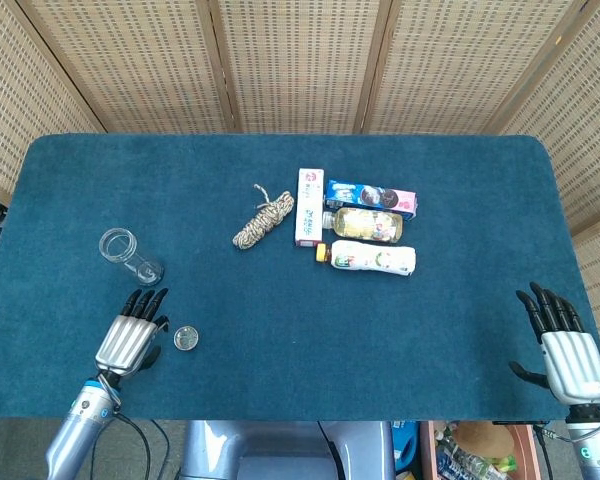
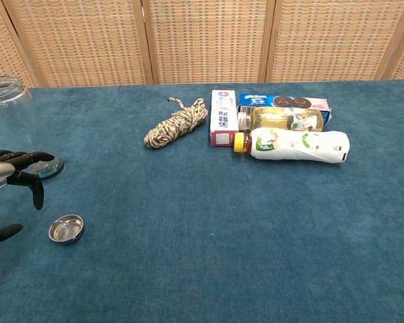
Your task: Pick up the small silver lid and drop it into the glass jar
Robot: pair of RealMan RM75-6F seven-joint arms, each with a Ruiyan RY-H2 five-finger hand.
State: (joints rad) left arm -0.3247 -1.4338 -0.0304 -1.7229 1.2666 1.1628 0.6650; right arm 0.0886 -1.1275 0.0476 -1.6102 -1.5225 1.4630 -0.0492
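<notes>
The small silver lid (image 1: 186,338) (image 2: 66,229) lies flat on the blue cloth near the front left. The glass jar (image 1: 130,256) (image 2: 20,128) stands upright behind it, empty. My left hand (image 1: 130,337) (image 2: 13,178) hovers just left of the lid with its fingers spread and nothing in it, apart from both lid and jar. My right hand (image 1: 562,350) is held open above the table's front right corner, far from everything; the chest view does not show it.
Mid-table lie a coiled rope (image 1: 263,220) (image 2: 176,123), a white-and-pink box (image 1: 309,206), a blue cookie box (image 1: 371,198), a yellow-liquid bottle (image 1: 365,225) and a white bottle (image 1: 373,257). Wicker screens stand behind the table.
</notes>
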